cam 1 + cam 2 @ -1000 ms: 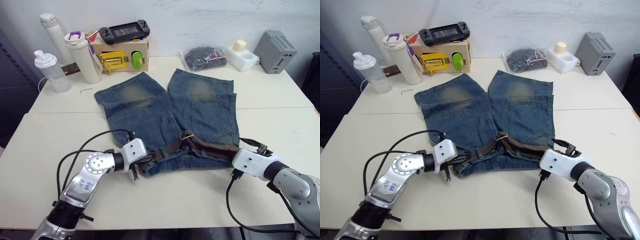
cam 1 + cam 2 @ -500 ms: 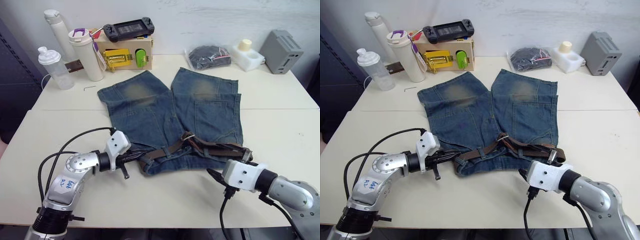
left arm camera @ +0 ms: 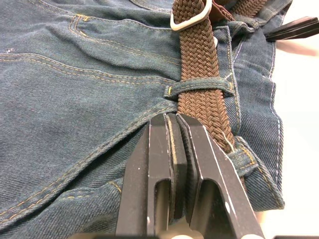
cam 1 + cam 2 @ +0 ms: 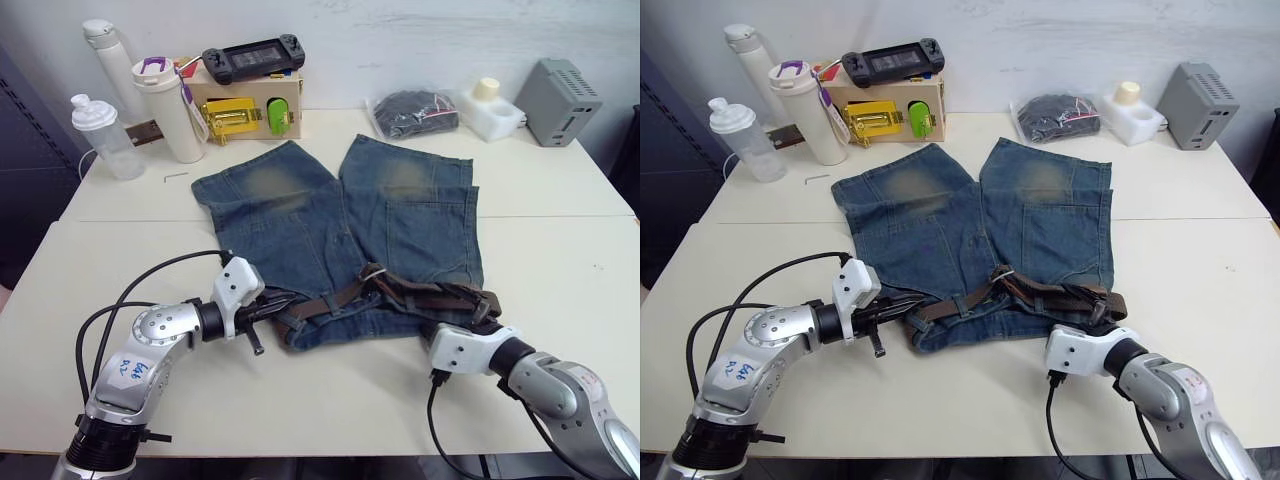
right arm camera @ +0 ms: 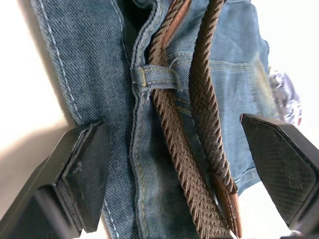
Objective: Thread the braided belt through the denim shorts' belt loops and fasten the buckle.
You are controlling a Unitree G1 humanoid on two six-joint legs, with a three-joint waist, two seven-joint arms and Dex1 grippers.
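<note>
My left gripper [image 3: 174, 122] pinches the faded denim shorts' [image 4: 330, 220] waistband beside the woven braided belt; my right gripper [image 5: 184, 164] gapes wide.

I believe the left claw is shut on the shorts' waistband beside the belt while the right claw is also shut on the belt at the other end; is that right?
Not quite: the right claw is open, its fingers spread wide on either side of the braided belt and denim shorts, as the right wrist view shows. The left claw is indeed shut at the waistband beside the belt.
</note>
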